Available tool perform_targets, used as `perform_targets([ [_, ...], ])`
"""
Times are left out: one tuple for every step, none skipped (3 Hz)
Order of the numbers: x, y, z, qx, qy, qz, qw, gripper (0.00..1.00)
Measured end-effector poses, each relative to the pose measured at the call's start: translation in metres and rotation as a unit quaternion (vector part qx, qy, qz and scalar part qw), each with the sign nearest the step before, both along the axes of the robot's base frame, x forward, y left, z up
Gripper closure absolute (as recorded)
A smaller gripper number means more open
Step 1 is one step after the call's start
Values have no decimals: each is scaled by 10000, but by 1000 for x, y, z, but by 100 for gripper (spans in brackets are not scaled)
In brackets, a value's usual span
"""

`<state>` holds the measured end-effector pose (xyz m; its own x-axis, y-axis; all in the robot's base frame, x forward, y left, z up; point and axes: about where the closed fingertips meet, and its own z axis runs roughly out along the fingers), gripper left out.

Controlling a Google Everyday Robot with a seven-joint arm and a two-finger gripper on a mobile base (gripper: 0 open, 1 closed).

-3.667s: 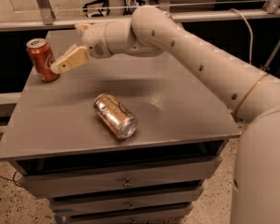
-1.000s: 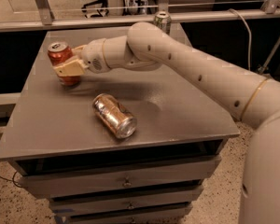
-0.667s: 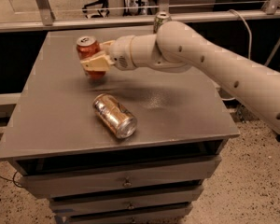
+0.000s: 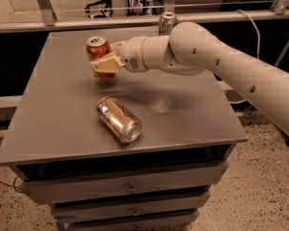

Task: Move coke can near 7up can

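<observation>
The arm [image 4: 216, 59] enters from the right edge of the worktop [image 4: 58, 109] and reaches across toward the rear-left corner. The tool [image 4: 103, 67] is at the end of the arm, over the rear-left quarter of the worktop, clear of the left edge. The tool is clenched on the coke can [image 4: 97, 48]: its tan fingers [image 4: 108, 61] wrap the lower half of the can body, and the silver top and upper red band stand above them. The coke can is upright, or nearly so. Its base shows below the fingers and seems to be just clear of the worktop. The 7up can [image 4: 167, 21] stands upright at the rear edge, right of centre; its lower part is hidden behind the arm. The coke can and the 7up can are apart, with the tool's wrist section between them. The gold can [image 4: 118, 120] lies on its side near the centre of the worktop, toward the front edge, with its silver end pointing to the front-right corner. It is apart from the tool and from both other cans. Drawers [image 4: 130, 189] sit below the front edge.
</observation>
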<state>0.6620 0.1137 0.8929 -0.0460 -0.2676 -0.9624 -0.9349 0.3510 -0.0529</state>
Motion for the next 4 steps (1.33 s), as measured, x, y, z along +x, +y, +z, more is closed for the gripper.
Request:
perform_targets([
  [7,-22,4,-154,-15,-335,9993,100],
  [17,-83,22,-399,-190,-1044,9936,100],
  [16,-149,40,-411,-285,-1787,9826,100],
  [21,-209,47,-185,-333,-2272,9731,100],
])
